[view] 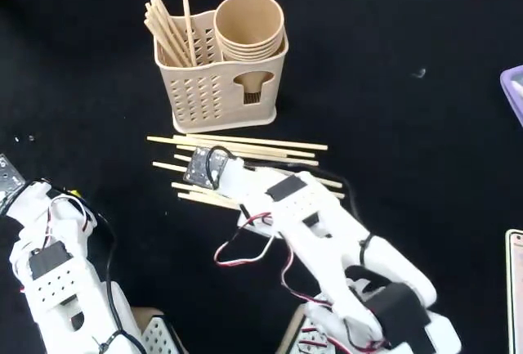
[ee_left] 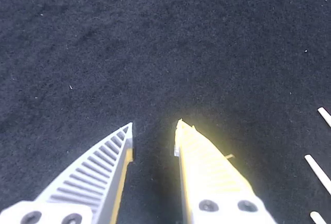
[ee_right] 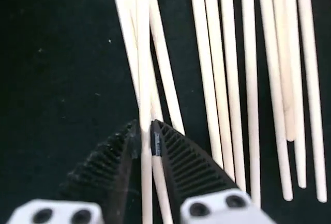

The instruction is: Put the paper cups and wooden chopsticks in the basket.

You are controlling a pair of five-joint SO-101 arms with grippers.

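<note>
The beige slotted basket (view: 214,92) stands at the back of the black table. Several wooden chopsticks (view: 169,27) lean in one of its compartments, and a stack of paper cups (view: 249,23) fills the other. More loose chopsticks (view: 253,145) lie flat just in front of it. My right gripper (ee_right: 145,125) is down among them, shut on one chopstick (ee_right: 142,53); the high view shows it (view: 202,168) at the pile's near side. My left gripper (ee_left: 153,125) hovers open over bare cloth at the table's left, holding nothing.
A purple container (view: 513,88) pokes in at the right edge, with a pale board (view: 515,289) nearer along the same edge. Chopstick ends (ee_left: 316,166) show at the side of the left wrist view. Black cloth surrounds the basket.
</note>
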